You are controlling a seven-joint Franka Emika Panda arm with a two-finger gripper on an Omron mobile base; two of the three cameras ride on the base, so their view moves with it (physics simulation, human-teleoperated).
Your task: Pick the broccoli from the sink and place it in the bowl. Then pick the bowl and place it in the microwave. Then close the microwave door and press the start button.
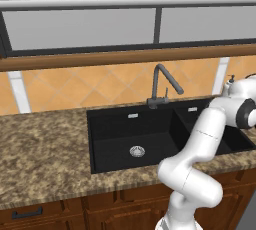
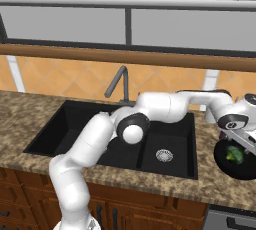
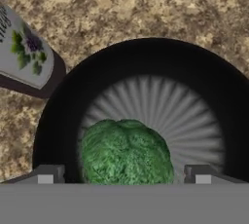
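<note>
Between the widely spread fingertips of the gripper (image 3: 124,173), which grips nothing, lies one broccoli (image 3: 125,153), resting inside the single black bowl (image 3: 146,62). That bowl sits on the speckled granite counter (image 3: 121,9) to the right of the double-basin sink (image 2: 75,124), whose two basins each have one silver drain. One patterned bottle (image 3: 24,52) stands just beside the bowl.

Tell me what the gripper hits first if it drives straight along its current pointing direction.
Most likely the broccoli, lying in the bowl directly between the open gripper's fingertips. The bowl's floor comes next. How much gap remains above the broccoli is unclear.
</note>
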